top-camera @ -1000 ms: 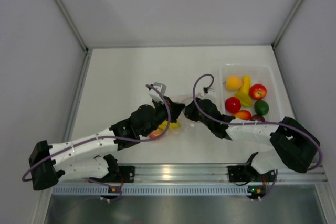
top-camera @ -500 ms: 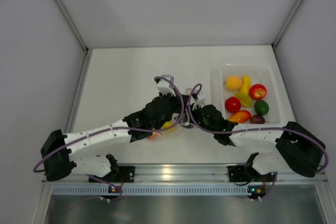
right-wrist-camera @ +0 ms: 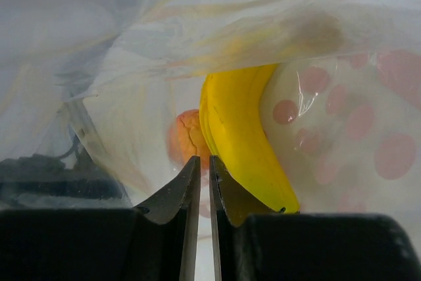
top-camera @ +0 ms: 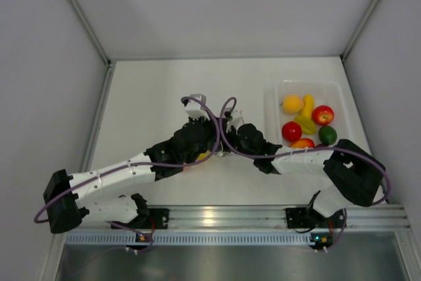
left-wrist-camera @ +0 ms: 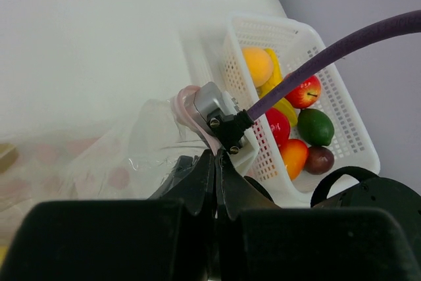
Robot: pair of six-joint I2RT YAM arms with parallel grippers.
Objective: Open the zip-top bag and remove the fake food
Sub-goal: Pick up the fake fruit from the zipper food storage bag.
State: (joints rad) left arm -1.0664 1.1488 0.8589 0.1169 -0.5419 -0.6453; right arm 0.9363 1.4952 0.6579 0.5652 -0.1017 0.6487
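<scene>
The zip-top bag (left-wrist-camera: 99,156), clear film with pink dots, hangs between my two grippers, and the arms hide most of it from above. Its pink zip strip (left-wrist-camera: 187,106) curves down into my left gripper (left-wrist-camera: 216,156), which is shut on that edge. My right gripper (right-wrist-camera: 204,162) is closed to a thin slit with bag film (right-wrist-camera: 197,24) draped over and around it. Just past its tips, inside the bag, lie fake food pieces: a yellow banana (right-wrist-camera: 243,136) and an orange-pink piece (right-wrist-camera: 185,137). From above, the grippers meet mid-table, left (top-camera: 217,137) and right (top-camera: 223,148).
A white slotted tray (top-camera: 273,106) stands at the right with an orange (top-camera: 293,104), bananas, a red apple (top-camera: 322,115), a tomato (top-camera: 291,131) and a lime (top-camera: 327,135). The right arm's camera mount (left-wrist-camera: 210,106) and purple cable sit close above my left fingers. Walls border the table.
The left arm moved with the bag, first right, then back left. The right arm stretched further left toward the left gripper, and its jaws narrowed slightly.
</scene>
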